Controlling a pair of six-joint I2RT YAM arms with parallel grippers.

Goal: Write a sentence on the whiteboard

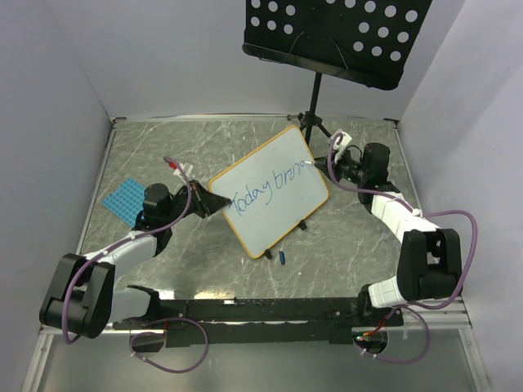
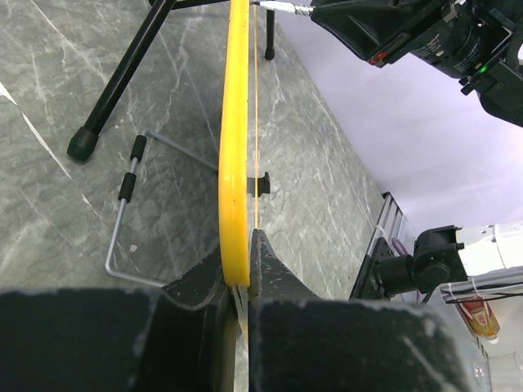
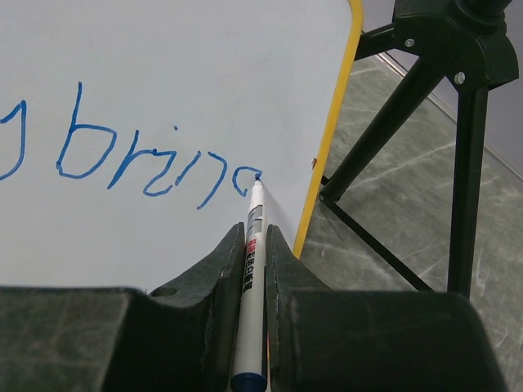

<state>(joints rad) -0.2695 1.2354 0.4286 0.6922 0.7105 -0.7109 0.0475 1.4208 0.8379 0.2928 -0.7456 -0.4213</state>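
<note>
Start of the sentence (image 3: 70,122) past the left edge; small blue item (image 1: 283,258), perhaps a cap, indistinct.

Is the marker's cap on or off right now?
Off. The marker shows a bare blue tip against the whiteboard, at the end of the sentence.

You have one whiteboard (image 1: 270,192), and on it you can count two blue words (image 1: 265,189) in a single line: "Today", and a second, unfinished word beginning "brin". You have two arms, each with one gripper: the left gripper (image 1: 200,197) and the right gripper (image 1: 320,163). There is one marker (image 3: 255,237). You have one black music stand (image 1: 335,37), one blue studded square (image 1: 124,202), one small blue piece (image 1: 282,258) lying loose, and one table (image 1: 359,237).
</note>
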